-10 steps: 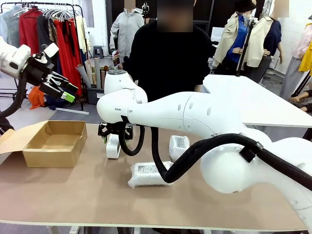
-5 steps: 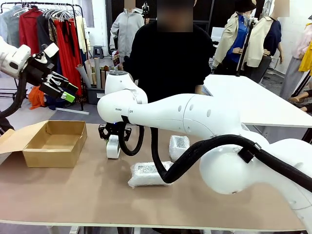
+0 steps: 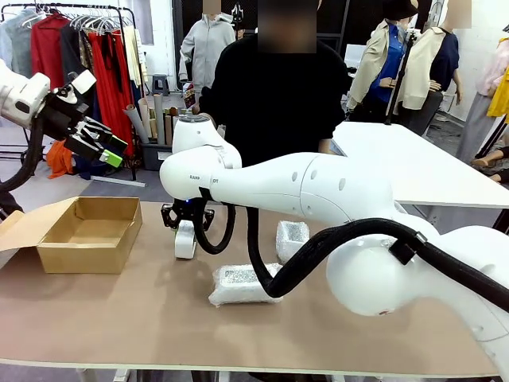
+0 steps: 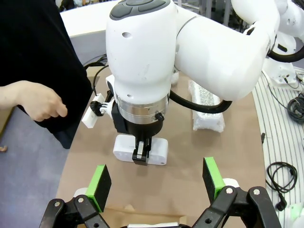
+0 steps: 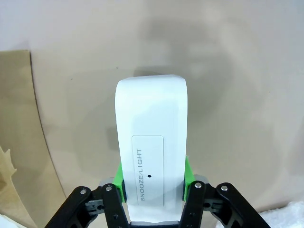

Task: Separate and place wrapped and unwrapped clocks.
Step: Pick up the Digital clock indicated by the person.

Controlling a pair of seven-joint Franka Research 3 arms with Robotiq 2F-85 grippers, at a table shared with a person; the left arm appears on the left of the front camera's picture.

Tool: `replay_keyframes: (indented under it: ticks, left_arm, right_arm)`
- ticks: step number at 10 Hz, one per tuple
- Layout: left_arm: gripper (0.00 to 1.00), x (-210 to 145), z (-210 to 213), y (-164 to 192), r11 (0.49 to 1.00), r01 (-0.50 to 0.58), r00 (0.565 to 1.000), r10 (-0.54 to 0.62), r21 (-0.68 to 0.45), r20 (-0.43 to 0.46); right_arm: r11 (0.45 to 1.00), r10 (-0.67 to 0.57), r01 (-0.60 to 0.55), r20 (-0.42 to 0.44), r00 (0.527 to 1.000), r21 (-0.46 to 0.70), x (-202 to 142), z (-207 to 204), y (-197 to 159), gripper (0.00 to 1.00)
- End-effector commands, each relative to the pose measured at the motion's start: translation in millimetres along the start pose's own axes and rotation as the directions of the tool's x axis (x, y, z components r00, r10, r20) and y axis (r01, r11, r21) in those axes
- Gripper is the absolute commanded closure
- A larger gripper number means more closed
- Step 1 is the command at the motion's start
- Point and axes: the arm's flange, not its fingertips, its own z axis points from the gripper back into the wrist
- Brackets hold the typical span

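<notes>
The right tool (image 3: 187,226) is shut tight on the bare white clock (image 3: 185,241). A green pad (image 5: 120,176) presses on each side of it. From the right wrist, the clock sticks out past the pads and has "SNOOZE/LIGHT" printed on it. The clock is down low by the brown surface (image 3: 119,310), near the far middle. I can't tell if it touches.

The long bundle (image 3: 237,285) lies flat, closer to the robot and a bit to the right of the clock. The small bundle (image 3: 292,238) stands farther back, to the clock's right. Both are apart from the clock.

An open box (image 3: 87,236) sits at the left side of the surface. The left tool (image 3: 110,150) hangs high above the box. Its jaws are wide open with nothing in them.

A person in black stands at the far side, with one hand (image 4: 40,100) near the edge.
</notes>
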Motion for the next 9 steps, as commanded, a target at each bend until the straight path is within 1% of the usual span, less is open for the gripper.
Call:
replay_keyframes:
  ticks: [1,4,5,6,7,9]
  left_arm:
    - [0.0,1,1,-1,1.0,-0.001,1.0,0.001,0.001,0.0]
    - [0.0,1,1,-1,1.0,-0.001,1.0,0.001,0.001,0.0]
    - [0.0,1,1,-1,1.0,-0.001,1.0,0.001,0.001,0.0]
    - [0.0,1,1,-1,1.0,-0.001,1.0,0.001,0.001,0.0]
    - [0.0,1,1,-1,1.0,-0.001,1.0,0.001,0.001,0.0]
    - [0.0,1,1,-1,1.0,-0.001,1.0,0.001,0.001,0.0]
  right_arm:
    - [0.999,0.032,-0.031,-0.022,0.999,0.025,16,14,18,1.0]
    - [0.997,0.068,-0.068,-0.003,0.998,0.037,4,33,17,1.0]
    - [0.998,0.055,-0.054,-0.014,0.998,0.04,-2,47,16,1.0]
    - [0.998,0.064,-0.064,-0.027,0.998,0.016,-8,59,14,1.0]
    - [0.996,0.084,-0.084,-0.054,0.995,0.005,-17,75,11,1.0]
    - [0.99,0.14,-0.138,-0.066,0.988,0.027,-38,112,-2,1.0]
